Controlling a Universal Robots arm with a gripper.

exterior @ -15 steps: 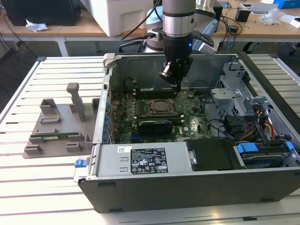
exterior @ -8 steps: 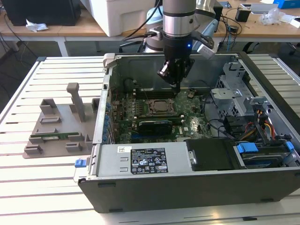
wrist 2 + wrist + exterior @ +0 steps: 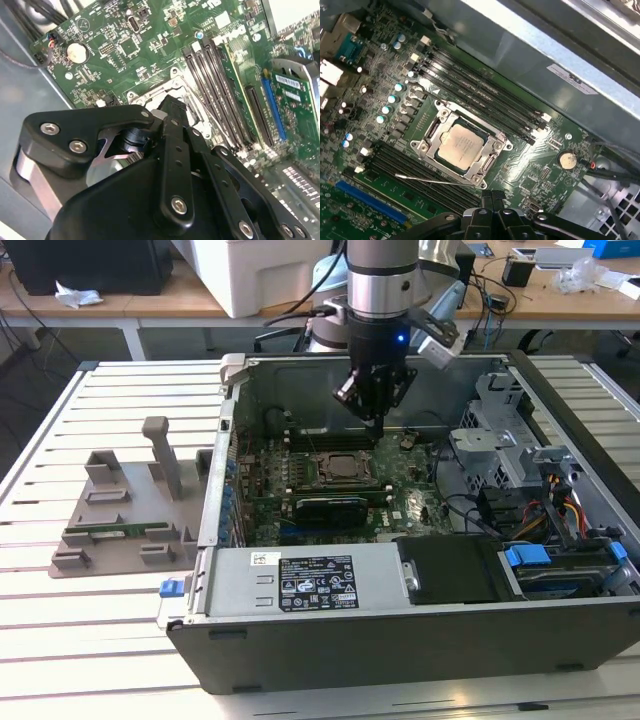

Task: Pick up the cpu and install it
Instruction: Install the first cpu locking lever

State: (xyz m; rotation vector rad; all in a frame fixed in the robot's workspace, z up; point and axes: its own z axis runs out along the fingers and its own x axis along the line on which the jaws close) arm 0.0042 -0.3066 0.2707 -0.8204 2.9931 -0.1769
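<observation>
Hand: the hand (image 3: 372, 416) hangs inside the open computer case (image 3: 400, 645), fingertips pointing down at the motherboard (image 3: 530, 175). Its fingers are pressed together with nothing between them (in the first wrist view just a thin seam separates the tips).

Cpu: the cpu (image 3: 461, 145) lies flat in the socket (image 3: 426, 145), silvery top upward. It is below the hand's fingertips and apart from them.

Socket: its metal frame surrounds the cpu on all four sides. In the second wrist view the hand covers most of it, and some corners of the frame show past the fingers.

Lever: a thin wire lever (image 3: 435, 179) lies between the socket and the hand, across the nearer bank of slots.

Memory slots: one bank of black memory slots (image 3: 485, 92) runs along the side of the socket far from the hand. Another runs along the side nearer the fingertips.

Coin cell: a round coin cell (image 3: 566, 159) sits on the board (also seen in the second wrist view), off to one side of the fingertips and clear of the socket.

Holder: a grey holder (image 3: 120, 520) rests on the slatted surface (image 3: 100, 650) outside the case, well away from the hand, on the exterior view's left. A long green memory stick (image 3: 112, 532) lies in it.
</observation>
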